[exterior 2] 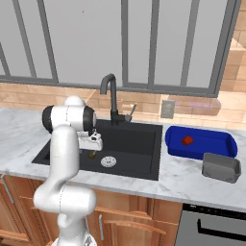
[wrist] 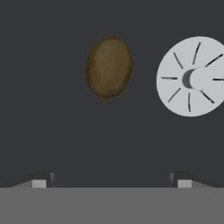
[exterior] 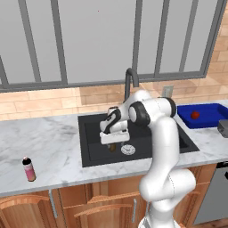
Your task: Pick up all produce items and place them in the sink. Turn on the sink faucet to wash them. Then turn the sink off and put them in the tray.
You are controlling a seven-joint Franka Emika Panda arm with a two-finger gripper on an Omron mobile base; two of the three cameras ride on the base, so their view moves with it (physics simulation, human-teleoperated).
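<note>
Pincer open over brownish-olive ball, beside drain

A brownish-olive fruit lay on the black sink floor. The round silver drain sat just beside it. The end effector stood wide open, apart from both.

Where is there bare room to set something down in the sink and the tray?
Sink: the floor right of the drain lies bare. It is crowded left of the drain, where the brownish-olive ball lies under the open gripper. Blue tray: bare right of the red ball.
</note>
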